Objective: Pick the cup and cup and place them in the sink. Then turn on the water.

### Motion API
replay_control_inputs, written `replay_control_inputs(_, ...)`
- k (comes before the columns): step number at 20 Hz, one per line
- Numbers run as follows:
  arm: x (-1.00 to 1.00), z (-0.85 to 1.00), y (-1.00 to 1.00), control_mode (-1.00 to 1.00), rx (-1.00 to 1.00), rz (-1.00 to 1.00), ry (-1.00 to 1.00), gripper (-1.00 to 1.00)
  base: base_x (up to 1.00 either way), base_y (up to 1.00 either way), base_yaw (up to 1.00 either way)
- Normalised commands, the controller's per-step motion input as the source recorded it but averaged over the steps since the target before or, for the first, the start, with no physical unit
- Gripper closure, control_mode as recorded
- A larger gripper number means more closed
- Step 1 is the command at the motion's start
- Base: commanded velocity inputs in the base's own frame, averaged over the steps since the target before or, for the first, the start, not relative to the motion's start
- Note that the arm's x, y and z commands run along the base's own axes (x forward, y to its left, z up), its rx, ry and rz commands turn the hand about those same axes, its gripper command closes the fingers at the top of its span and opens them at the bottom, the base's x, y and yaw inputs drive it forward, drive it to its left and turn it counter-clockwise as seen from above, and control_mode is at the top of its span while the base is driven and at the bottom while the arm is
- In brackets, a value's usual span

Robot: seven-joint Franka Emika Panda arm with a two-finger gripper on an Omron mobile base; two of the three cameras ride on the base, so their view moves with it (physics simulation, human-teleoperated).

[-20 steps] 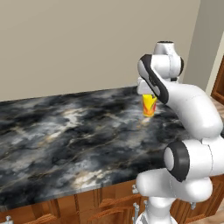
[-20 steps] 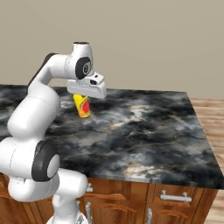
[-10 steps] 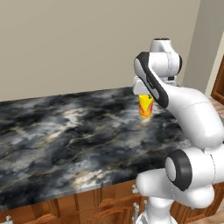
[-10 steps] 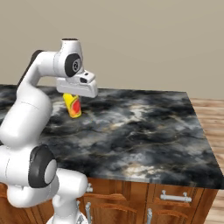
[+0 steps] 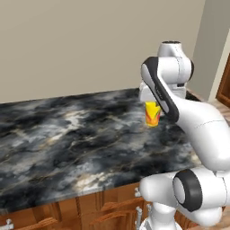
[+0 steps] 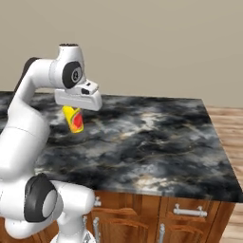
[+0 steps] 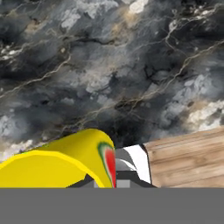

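A yellow cup (image 5: 152, 114) with an orange-red pattern hangs above the dark marble counter, and my gripper (image 5: 152, 106) is shut on its upper part. From the right base view the same cup (image 6: 73, 118) sits under the white hand, with the gripper (image 6: 71, 110) closed at its rim. In the hand view the cup (image 7: 65, 162) lies large at the bottom, its rim toward the camera. The sink, the tap and the other cup are out of view.
The black-and-white marble counter (image 5: 67, 139) spreads under the arm, its right end (image 6: 223, 175) dropping to a wooden floor (image 7: 188, 157). Wooden cabinet fronts with metal handles (image 6: 190, 211) run below the counter's front edge. A beige wall stands behind.
The counter has stayed in place as the base stands still. The arm has shifted slightly with the yellow cup still held above the marble.
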Motion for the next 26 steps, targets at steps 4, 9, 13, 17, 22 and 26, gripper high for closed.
replay_control_inputs(4,0.0,0.0,0.0,1.0,0.0,0.0,0.0,1.0,-0.85,-0.34,-0.15)
replay_control_inputs(9,0.0,0.0,0.0,1.0,0.0,0.0,0.0,1.0,-1.0,-0.62,-0.29)
replay_control_inputs(13,0.0,0.0,0.0,1.0,0.0,0.0,0.0,1.0,-0.75,-0.6,-0.49)
replay_control_inputs(17,0.0,0.0,0.0,1.0,0.0,0.0,0.0,1.0,-0.36,-0.44,-0.63)
replay_control_inputs(22,0.0,0.0,0.0,1.0,0.0,0.0,0.0,1.0,-0.2,-0.39,-0.69)
replay_control_inputs(26,0.0,0.0,0.0,1.0,0.0,0.0,0.0,1.0,-0.09,-0.35,-0.72)
